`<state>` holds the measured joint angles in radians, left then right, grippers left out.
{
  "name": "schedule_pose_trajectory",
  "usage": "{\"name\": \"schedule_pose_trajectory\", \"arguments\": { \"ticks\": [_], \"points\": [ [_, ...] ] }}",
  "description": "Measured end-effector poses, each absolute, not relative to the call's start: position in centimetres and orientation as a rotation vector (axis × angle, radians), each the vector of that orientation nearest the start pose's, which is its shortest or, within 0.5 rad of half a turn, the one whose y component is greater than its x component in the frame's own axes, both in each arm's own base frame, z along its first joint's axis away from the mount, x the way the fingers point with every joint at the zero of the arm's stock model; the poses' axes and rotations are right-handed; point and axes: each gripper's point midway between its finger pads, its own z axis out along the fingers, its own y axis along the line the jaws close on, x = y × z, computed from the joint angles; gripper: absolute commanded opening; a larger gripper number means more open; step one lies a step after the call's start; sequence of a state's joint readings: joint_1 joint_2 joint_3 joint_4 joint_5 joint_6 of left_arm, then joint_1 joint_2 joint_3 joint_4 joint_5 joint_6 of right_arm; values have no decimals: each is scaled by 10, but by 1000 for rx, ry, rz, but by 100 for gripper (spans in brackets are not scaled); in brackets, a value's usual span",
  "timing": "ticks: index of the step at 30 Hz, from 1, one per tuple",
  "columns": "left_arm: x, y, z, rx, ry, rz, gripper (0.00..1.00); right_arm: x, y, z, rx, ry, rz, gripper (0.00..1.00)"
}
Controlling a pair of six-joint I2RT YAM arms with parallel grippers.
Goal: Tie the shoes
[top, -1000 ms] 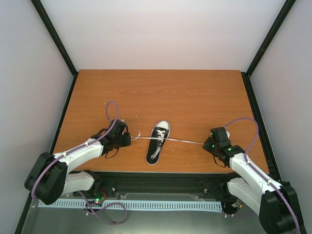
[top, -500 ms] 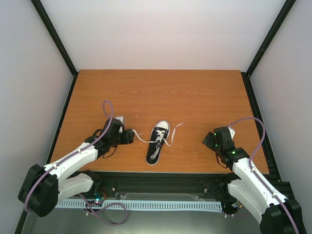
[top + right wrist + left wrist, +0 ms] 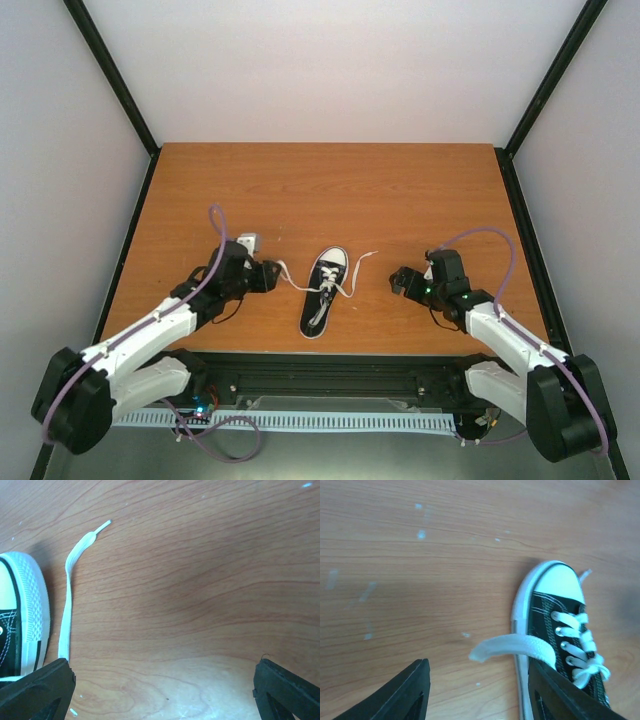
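Note:
The black sneaker (image 3: 325,290), with a white toe cap and white laces, lies near the table's front, toe pointing away. In the left wrist view the shoe (image 3: 559,625) is at the right. One loose lace end (image 3: 512,647) arches between the fingers of my left gripper (image 3: 480,695), which is open but still touches the lace. My left gripper (image 3: 270,276) sits just left of the shoe. My right gripper (image 3: 398,282) is open to the shoe's right. The other lace end (image 3: 70,600) lies slack on the wood beside the toe cap (image 3: 22,607), left of my right gripper (image 3: 162,690).
The wooden table (image 3: 400,200) is bounded by black frame posts (image 3: 530,110) and white walls. A black rail (image 3: 330,375) runs along the near edge between the arm bases.
Both grippers have opened and the lace ends, which were pulled taut, are now slack. The right gripper has moved left toward the shoe.

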<state>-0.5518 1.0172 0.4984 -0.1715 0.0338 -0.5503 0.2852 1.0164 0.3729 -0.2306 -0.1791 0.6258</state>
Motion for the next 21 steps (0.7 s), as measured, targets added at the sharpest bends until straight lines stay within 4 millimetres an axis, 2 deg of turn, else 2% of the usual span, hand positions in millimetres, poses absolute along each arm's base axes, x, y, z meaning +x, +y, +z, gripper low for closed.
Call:
{"name": "schedule_pose_trajectory", "arguments": {
  "ticks": [2,4,6,9,13,17,19,21],
  "points": [
    [264,-154,116,-52,2332,-577,62,252,110,53,323,2508,627,98],
    [267,-134,121,-142,2321,-538,80,255,113,56,301,2504,640,98],
    [267,-119,127,-213,2311,-507,90,258,115,58,292,2501,646,97],
    [269,-107,142,-275,2278,-479,90,263,118,62,276,2499,648,97],
    [269,-104,156,-275,2241,-475,70,265,122,66,252,2491,653,98],
    [268,-132,149,-127,2277,-586,62,265,126,66,230,2487,663,98],
    [263,-160,139,10,2318,-657,59,265,128,65,223,2492,666,98],
    [249,-193,119,197,2384,-715,58,265,130,63,216,2498,674,98]
  ]
}}
